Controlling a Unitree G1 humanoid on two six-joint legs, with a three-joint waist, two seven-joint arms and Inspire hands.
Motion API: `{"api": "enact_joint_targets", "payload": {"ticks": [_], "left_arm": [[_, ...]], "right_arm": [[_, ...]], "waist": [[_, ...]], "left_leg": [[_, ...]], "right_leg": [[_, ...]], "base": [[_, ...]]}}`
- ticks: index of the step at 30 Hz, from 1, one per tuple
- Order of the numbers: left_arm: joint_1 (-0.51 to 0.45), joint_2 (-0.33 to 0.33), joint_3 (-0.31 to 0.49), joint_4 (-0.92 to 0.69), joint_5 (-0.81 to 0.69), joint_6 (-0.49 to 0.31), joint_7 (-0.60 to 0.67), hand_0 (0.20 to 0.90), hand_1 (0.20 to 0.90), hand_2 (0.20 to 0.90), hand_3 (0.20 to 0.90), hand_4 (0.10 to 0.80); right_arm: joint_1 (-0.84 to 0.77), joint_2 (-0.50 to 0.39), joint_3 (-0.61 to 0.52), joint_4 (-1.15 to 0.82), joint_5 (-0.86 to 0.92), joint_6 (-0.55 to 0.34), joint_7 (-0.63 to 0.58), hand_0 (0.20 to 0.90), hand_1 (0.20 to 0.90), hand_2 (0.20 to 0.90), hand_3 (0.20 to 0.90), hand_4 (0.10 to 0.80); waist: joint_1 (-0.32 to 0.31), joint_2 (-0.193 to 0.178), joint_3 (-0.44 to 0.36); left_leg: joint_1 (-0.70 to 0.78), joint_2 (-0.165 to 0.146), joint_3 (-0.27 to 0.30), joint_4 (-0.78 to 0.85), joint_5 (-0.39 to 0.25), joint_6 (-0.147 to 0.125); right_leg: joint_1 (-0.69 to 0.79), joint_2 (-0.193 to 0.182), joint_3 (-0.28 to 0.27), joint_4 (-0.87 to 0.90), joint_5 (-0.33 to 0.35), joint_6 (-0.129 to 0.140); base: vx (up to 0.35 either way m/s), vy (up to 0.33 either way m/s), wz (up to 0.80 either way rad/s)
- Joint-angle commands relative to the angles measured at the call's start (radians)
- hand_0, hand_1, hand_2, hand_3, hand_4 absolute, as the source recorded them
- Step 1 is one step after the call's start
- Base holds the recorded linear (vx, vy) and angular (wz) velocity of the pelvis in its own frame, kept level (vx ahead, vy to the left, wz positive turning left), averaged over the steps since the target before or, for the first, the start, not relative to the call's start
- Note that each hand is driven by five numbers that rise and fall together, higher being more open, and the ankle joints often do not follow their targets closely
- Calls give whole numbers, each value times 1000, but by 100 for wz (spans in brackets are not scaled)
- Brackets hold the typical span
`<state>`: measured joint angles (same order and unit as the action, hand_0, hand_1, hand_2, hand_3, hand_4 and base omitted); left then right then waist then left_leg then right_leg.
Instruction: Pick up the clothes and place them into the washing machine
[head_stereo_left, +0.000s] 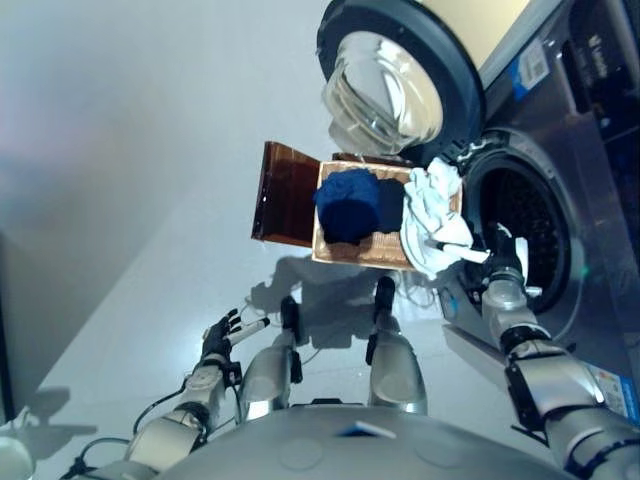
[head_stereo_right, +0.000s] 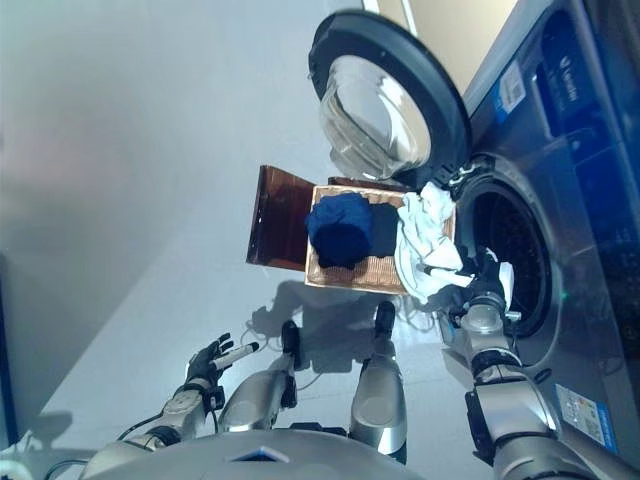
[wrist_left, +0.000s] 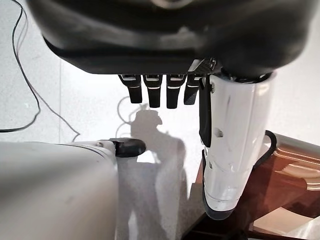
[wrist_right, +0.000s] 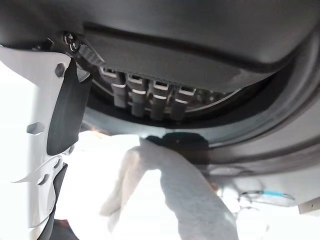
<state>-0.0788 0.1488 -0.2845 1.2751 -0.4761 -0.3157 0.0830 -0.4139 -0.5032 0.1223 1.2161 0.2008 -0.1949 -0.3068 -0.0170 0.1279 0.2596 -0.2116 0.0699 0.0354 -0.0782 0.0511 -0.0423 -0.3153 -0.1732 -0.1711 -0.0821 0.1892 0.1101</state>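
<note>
right hand (head_stereo_left: 503, 262): fingers straight, gripping nothing, white cloth (head_stereo_left: 432, 218) just beside it at the drum (head_stereo_left: 525, 225) mouth
left hand (head_stereo_left: 217, 340): relaxed, empty
progress: nothing inside yet (blue garment (head_stereo_left: 348, 203) waits in basket (head_stereo_left: 362, 252))

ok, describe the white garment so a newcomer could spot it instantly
Start at the silver front-loading washing machine with its round door swung open. Just beside its drum opening sits a shallow woven tan basket on a brown wooden stand. The crumpled white cloth hangs over the basket edge nearest the drum, next to the right robot hand; its basket neighbour is a dark blue bundle.
</note>
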Motion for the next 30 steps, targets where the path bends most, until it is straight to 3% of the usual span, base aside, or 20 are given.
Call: {"api": "enact_joint_targets", "payload": {"ticks": [1,7,30], "left_arm": [[-25,24,-38,7,-36,-41,20,900,900,900,900,800],[-34,15,-57,-5,-41,-43,20,900,900,900,900,800],[-95,42,-51,-14,-21,-52,38,900,900,900,900,800]], "right_arm": [[-97,-83,6,71,22,-27,-54,900,900,900,900,800],[-121,-97,-1,127,30,-16,-64,900,900,900,900,800],[-123,59,73,66,28,-22,-46,900,900,900,900,800]], "waist": [[22,-55,-7],[31,-47,4],[64,-88,22]], "left_leg": [[-36,26,-36,-9,39,-78],[-81,24,-52,-9,50,-84],[-151,-14,-125,-9,77,-81]], "right_leg": [[-61,-72,34,44,42,60],[-90,-77,19,32,57,66],[-87,-127,-44,26,78,88]], "base": [[-43,-3,11],[-22,-6,9],[-24,7,12]]}}
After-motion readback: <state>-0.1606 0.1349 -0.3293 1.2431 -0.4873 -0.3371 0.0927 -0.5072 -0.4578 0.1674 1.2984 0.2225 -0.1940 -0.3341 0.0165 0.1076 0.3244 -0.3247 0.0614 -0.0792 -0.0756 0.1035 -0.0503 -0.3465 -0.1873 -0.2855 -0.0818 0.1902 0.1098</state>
